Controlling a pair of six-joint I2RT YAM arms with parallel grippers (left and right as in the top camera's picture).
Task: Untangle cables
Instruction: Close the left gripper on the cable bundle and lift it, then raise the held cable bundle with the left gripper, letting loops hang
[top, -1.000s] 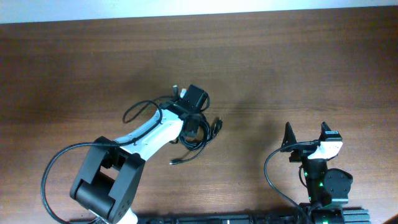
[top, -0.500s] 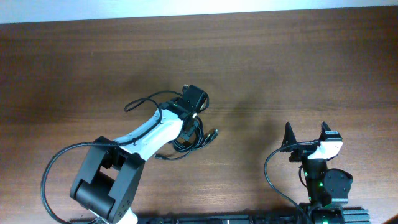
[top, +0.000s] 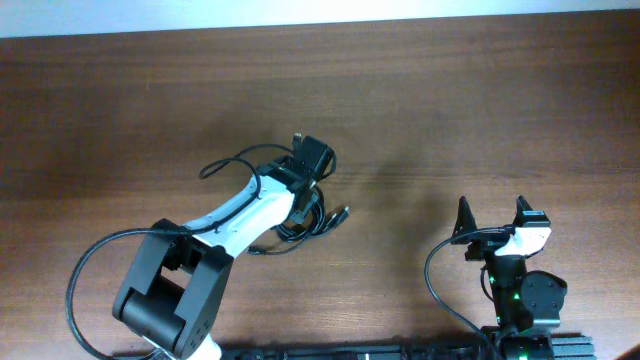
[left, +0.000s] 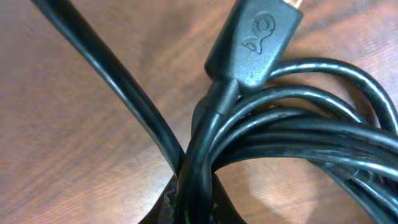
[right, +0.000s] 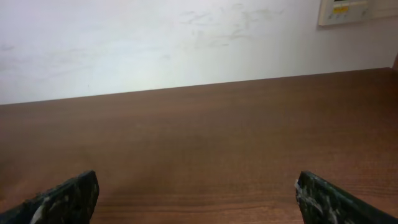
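- Jaws on the right gripper (top: 491, 214), at the near right of the table (top: 450, 90), stand wide apart and empty, well apart from the cables (top: 312, 224). It probably works best brought left to pin one strand before any pull.
- Toward the near side a loose end (top: 260, 250) trails out of the bundle, which lies mid-table, left of centre. It looks like the easiest strand to free first.
- At the bundle, the left gripper (left: 195, 206) is clenched on several strands at once, just beside a plug (left: 258, 37). Gripping one strand alone would likely separate them better than dragging the whole bunch.
- Farther left, a loop (top: 232, 165) of the left arm's own camera cable reaches out. Slow pulls should avoid tightening the knot.
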